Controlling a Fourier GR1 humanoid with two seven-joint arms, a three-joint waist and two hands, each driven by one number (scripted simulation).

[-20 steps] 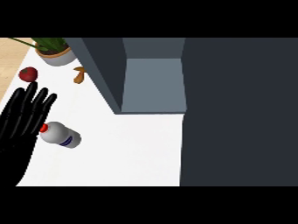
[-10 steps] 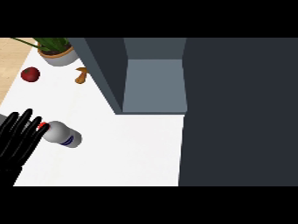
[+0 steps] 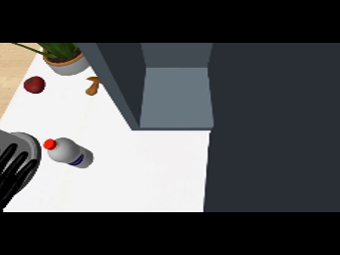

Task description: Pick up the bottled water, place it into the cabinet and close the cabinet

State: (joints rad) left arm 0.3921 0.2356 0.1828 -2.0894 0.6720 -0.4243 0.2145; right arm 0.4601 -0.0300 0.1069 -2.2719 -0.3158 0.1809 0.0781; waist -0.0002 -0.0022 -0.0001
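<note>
Your left hand (image 3: 7, 174) shows at the lower left edge of the head view, fingers straight and spread, holding nothing. Its fingertips (image 3: 27, 149) lie to the left of the water bottle (image 3: 69, 153), clear of it. The bottle stands upright on the white counter (image 3: 143, 174), red cap on top. The cabinet (image 3: 176, 97) stands open above and to the right of the bottle, well apart from it, its dark door (image 3: 283, 129) filling the right of the view. At the counter's far left sit a potted plant (image 3: 64, 60), a red fruit (image 3: 34, 84) and a small brown item (image 3: 92, 86). Your right hand does not show.
</note>
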